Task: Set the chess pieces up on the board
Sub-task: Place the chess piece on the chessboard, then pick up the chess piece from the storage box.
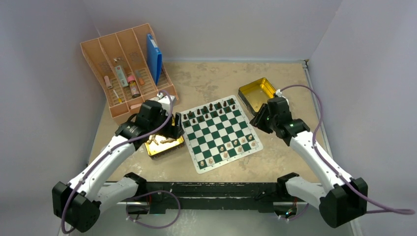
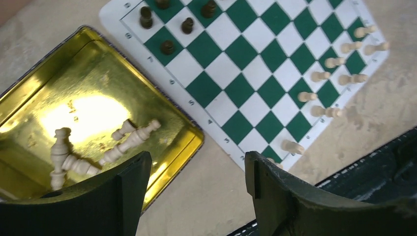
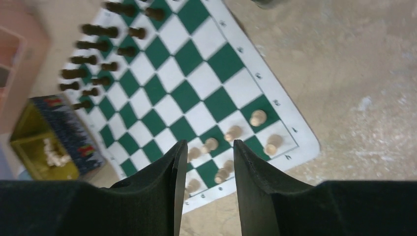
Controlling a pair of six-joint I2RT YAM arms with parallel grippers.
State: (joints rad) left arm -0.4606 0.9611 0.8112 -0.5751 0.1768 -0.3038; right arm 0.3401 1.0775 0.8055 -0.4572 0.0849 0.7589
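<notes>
The left arm (image 1: 105,160) stretches forward and inward, and the left hand (image 2: 196,164) points down with its fingers spread wide, nothing between them. The right arm (image 1: 314,152) bends inward at its elbow. The right hand (image 3: 210,150) tilts down, fingers parted by a narrower gap, also empty.

Tan chess pieces (image 3: 257,118) stood along the near edge of the green-and-white board (image 1: 216,129); several lay toppled in a gold tin (image 2: 98,64).

Tin (image 2: 98,64) glossy gold metal; chess pieces (image 2: 133,141) pale matt wood; board (image 2: 255,105) smooth matt; table (image 3: 354,98) mottled, rough-looking.
</notes>
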